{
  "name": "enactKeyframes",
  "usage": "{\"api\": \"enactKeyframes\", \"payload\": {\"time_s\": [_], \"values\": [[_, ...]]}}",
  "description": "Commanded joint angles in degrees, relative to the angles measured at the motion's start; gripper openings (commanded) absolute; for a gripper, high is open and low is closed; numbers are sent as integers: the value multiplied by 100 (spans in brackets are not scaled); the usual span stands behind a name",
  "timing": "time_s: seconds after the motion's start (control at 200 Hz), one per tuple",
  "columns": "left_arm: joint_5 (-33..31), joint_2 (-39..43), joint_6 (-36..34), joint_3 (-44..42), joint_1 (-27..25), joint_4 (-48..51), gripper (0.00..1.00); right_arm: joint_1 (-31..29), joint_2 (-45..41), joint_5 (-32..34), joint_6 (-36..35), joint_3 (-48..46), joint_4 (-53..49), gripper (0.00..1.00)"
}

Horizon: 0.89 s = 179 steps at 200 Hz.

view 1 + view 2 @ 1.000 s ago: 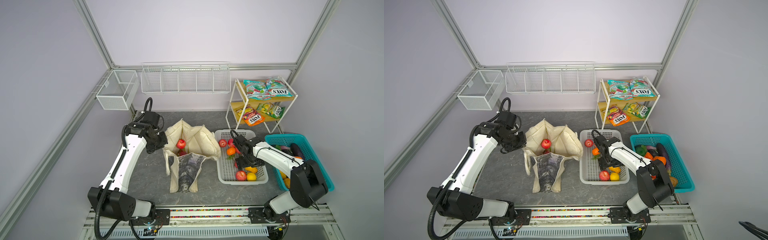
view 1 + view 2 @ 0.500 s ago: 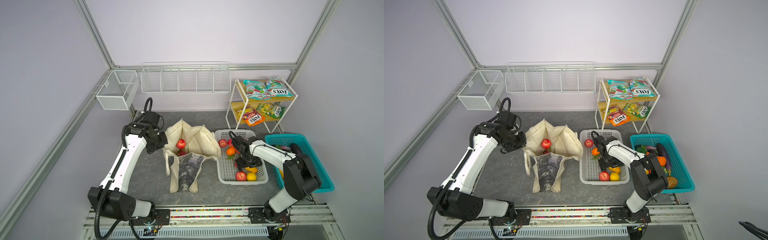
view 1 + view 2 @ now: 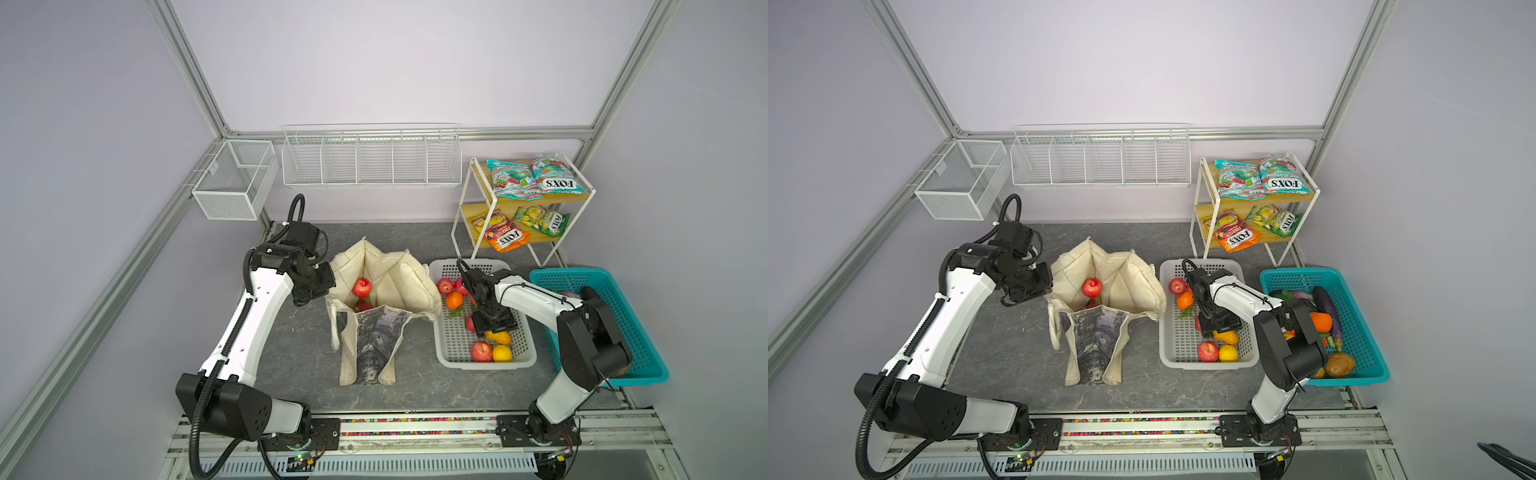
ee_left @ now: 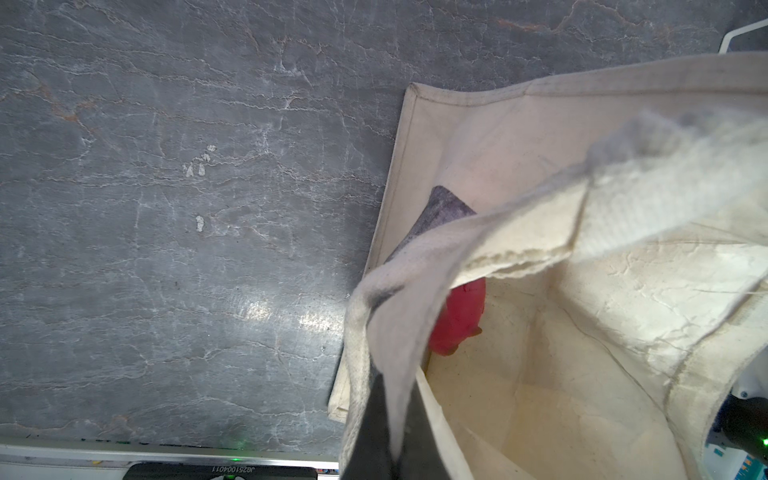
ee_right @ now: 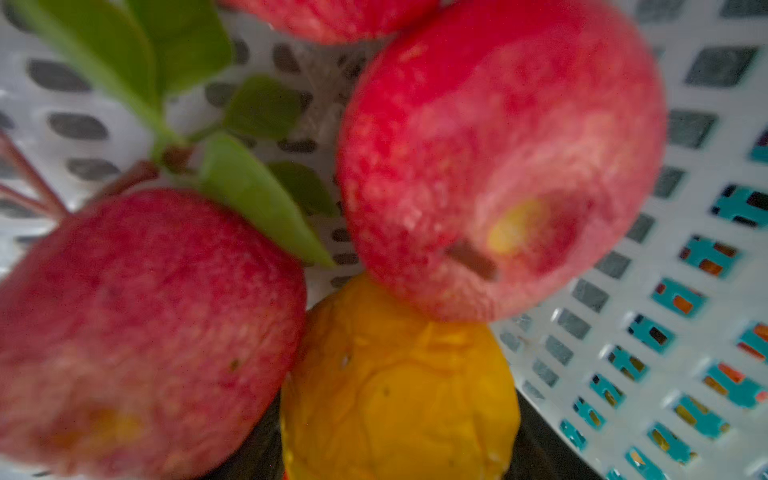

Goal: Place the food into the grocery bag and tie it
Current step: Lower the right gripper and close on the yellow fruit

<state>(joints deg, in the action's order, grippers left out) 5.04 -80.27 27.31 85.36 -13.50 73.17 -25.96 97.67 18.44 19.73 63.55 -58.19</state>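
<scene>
right fingers (image 5: 544, 444) straddle the yellow fruit (image 5: 399, 386) in the white basket (image 3: 453, 345), can't tell if clamped; grocery bag (image 3: 386, 282) sits left of it on the desk (image 3: 415, 386), left fingers (image 4: 370, 440) pinched shut on its rim.

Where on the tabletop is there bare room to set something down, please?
Bare tabletop lies between the left arm and the bag, behind the bag up to the wall, and in front along the rail. The white basket and teal basket are crowded.
</scene>
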Motion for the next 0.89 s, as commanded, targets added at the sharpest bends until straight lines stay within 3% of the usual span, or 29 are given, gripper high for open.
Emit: {"api": "enactKeyframes", "payload": {"time_s": [0.0,0.22,0.53,0.745,0.89], "values": [[43,-57,-86,174,23,66,0,22,68,-163,31,166,-24,64],[15,-41,-78,126,23,40,0,21,-93,-208,18,416,-268,50],[41,-101,-52,116,23,-48,0,-9,-882,-502,181,1325,-995,48],[50,-138,-39,204,23,-48,0,-110,-1352,-1914,386,2050,-401,48],[136,-135,-33,194,23,-56,0,-579,-1048,-2492,673,2921,-2,48]]}}
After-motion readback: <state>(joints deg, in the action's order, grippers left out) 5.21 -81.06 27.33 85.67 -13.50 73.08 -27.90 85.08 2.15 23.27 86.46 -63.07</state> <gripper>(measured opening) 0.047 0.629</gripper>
